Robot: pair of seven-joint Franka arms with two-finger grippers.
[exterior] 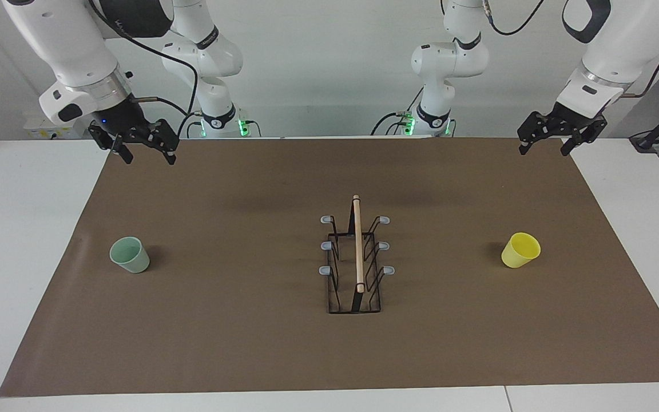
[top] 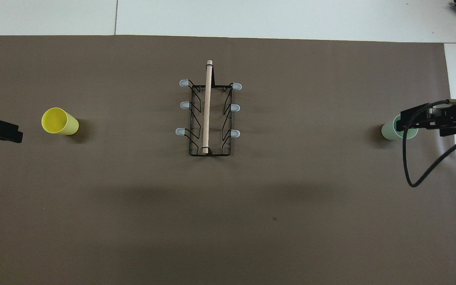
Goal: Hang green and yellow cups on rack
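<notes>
- Left gripper (exterior: pixel 546 147): raised near the brown mat's side edge, left arm's end of the desk (exterior: pixel 20 229). Wrist angled down, fingers apart, nothing held.
- Right gripper (exterior: pixel 145 153): raised near the mat's side edge at the right arm's end. Tilted down, fingers apart, nothing held.
- Rack (exterior: pixel 356 269): upright mid-mat, between the two arms, wooden rod (exterior: pixel 357 243) along the top running toward/away from the robots. All six grey-tipped pegs bare.
- Green cup (exterior: pixel 130 254): standing mouth up on the mat toward the right arm's end, well apart from the rack. Overhead view: right gripper partly covers it, but the facing view shows no contact.
- Yellow cup (exterior: pixel 520 250): standing mouth up on the mat toward the left arm's end, well apart from the rack.
</notes>
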